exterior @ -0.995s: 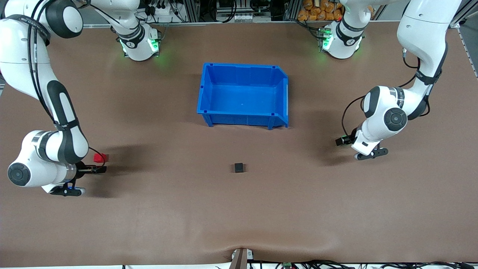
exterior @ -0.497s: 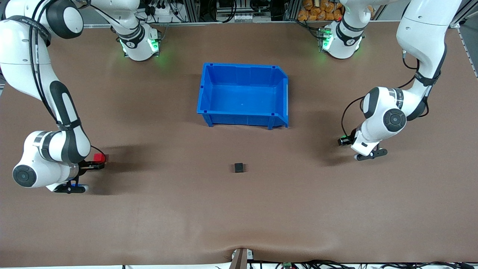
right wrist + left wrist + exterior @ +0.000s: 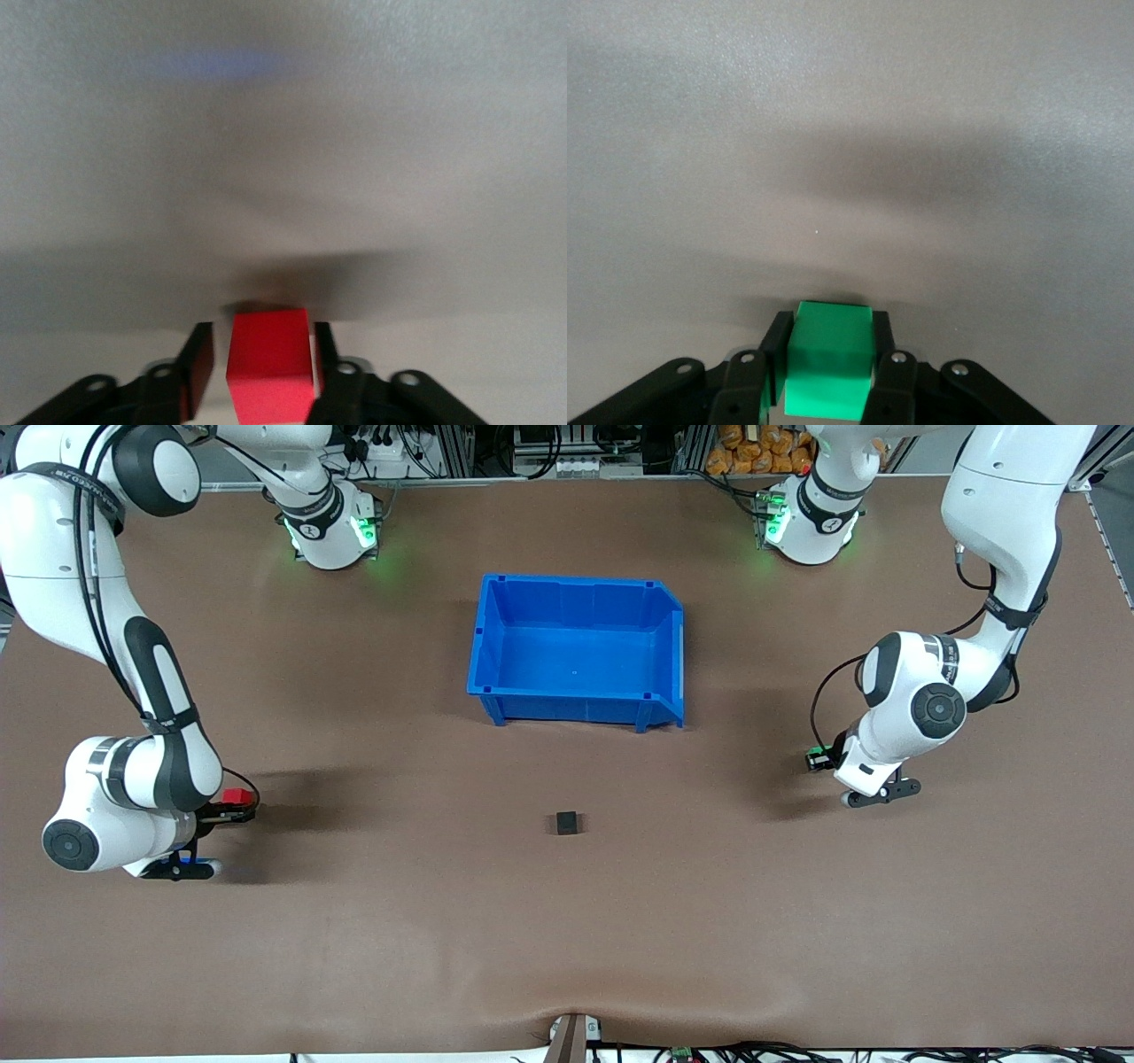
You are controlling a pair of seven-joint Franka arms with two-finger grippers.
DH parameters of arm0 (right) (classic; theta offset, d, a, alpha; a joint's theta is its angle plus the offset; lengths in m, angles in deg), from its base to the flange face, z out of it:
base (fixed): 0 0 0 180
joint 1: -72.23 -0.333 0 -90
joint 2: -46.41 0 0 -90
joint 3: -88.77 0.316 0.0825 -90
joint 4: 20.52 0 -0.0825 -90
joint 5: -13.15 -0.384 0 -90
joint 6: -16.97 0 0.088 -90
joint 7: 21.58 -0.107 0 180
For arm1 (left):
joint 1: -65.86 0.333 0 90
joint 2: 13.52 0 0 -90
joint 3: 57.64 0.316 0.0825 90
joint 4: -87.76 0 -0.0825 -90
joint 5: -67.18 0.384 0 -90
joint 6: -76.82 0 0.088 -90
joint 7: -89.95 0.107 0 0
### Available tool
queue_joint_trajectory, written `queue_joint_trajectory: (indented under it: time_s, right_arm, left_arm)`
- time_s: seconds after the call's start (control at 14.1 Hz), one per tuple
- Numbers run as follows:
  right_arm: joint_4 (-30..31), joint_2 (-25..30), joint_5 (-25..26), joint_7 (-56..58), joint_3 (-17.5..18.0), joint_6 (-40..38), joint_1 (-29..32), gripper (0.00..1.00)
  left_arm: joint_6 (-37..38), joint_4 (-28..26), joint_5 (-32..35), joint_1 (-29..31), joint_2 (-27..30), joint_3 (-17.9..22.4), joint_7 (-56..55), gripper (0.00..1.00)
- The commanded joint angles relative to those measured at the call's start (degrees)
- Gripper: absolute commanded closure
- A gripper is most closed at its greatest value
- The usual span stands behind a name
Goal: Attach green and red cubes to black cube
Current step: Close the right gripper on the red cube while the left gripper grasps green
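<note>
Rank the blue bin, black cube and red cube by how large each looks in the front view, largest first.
1. Blue bin, by far the largest.
2. Black cube and red cube: both small and look alike; the red one, between the right gripper's fingers, is partly hidden, so no ranking.

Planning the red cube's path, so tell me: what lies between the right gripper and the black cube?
Nothing: in the front view only bare brown table lies between the right gripper, with the red cube between its fingers, and the black cube.
</note>
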Motion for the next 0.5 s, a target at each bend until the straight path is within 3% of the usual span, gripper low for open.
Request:
queue_joint_trajectory:
  time_s: [0.0,0.28,0.43]
  right_arm:
    - [-1.0,-0.2,1.3,-0.2,0.4,-1.0,0.1,1.0]
    - [-4.1,0.1,-0.3,-9.3,1.3,-1.4,0.0,1.0]
    - [-5.2,0.1,-7.2,-16.9,1.6,-2.2,-2.3,1.0]
  left_arm:
    - [-0.3,1.7,1.3,0.3,-0.5,-0.2,-3.8,1.0]
    - [0.1,6.5,1.4,-3.1,-1.1,-0.4,-21.9,1.0]
    - [0.7,9.6,1.3,-4.9,-2.4,-0.4,-27.5,1.0]
